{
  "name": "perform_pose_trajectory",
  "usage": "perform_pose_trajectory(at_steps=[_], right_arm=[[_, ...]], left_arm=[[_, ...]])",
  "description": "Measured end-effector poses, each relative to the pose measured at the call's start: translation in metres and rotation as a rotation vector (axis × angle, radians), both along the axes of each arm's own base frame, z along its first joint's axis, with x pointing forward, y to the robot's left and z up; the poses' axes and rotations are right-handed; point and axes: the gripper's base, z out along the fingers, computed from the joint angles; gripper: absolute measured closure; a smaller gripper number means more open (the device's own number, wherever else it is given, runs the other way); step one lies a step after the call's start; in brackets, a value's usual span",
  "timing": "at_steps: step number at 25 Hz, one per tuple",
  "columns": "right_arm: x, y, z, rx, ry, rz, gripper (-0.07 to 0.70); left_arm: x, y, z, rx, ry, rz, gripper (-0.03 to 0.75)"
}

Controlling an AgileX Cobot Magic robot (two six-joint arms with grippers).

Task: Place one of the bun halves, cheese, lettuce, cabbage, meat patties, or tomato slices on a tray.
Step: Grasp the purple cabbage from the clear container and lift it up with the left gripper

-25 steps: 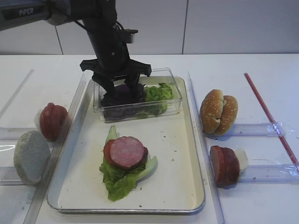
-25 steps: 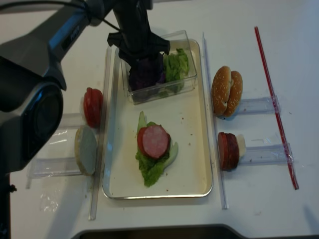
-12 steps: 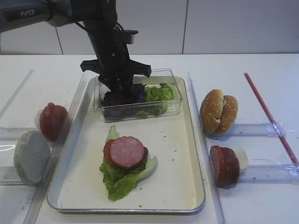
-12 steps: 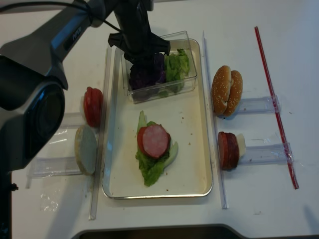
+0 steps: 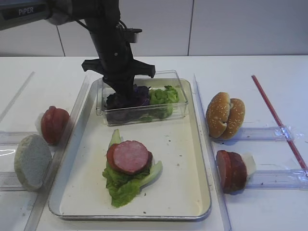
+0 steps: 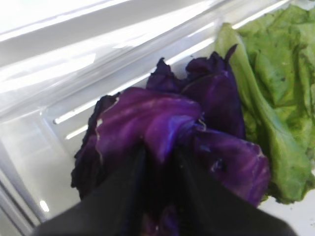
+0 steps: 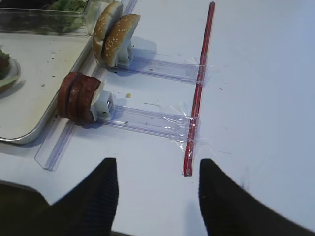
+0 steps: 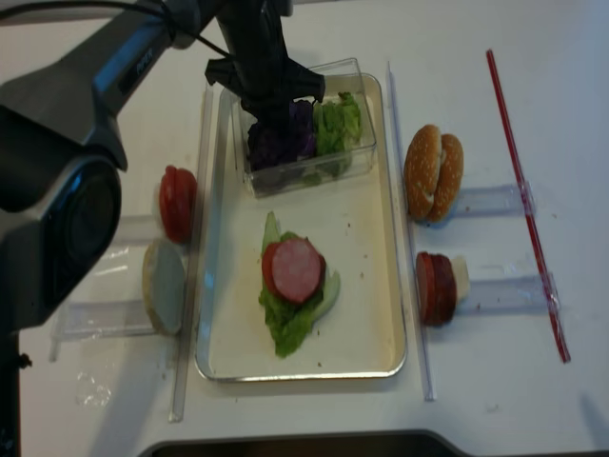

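Compared with a second earlier, the left gripper (image 5: 126, 94) is being seen with its fingers (image 6: 123, 196) drawn in from a wide spread, and they are now being pinched together on the cabbage (image 6: 167, 132) inside the clear plastic box (image 5: 178, 108). In the left wrist view a purple fold is being squeezed between the two dark fingers. The cabbage is lying in the left part of the box, touching the lettuce (image 5: 163, 96) at its 3 o'clock. The box is being carried by the tray (image 5: 192, 159) at the tray's 12 o'clock end.

Nearer the middle of the tray, a meat patty (image 5: 130, 156) is lying on a lettuce leaf (image 5: 122, 185). On the bench (image 5: 269, 72), at the tray's 9 o'clock, tomato slices (image 5: 53, 124) and a pale bun half (image 5: 31, 161) are standing on edge. At the tray's 3 o'clock, two sesame bun halves (image 5: 225, 115) are leaning together, with more meat patties (image 5: 231, 171) nearer the camera. A red stick (image 5: 279, 120) is lying beyond them.

The right gripper (image 7: 157, 196) is being held above the bench with its fingers apart and nothing between them.
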Motion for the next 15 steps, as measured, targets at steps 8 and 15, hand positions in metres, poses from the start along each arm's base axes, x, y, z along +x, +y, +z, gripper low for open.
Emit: perform_pose_trajectory(at_steps=[8,15], right_arm=[[0.000,0.000,0.000,0.004,0.001,-0.002,0.238],[0.000,0.000,0.000,0.004,0.001,-0.002,0.238]], left_arm=[[-0.005,0.003,0.021,-0.014,-0.039,-0.001,0.601],[-0.006,0.003,0.025,-0.016,-0.044,-0.001,0.648]])
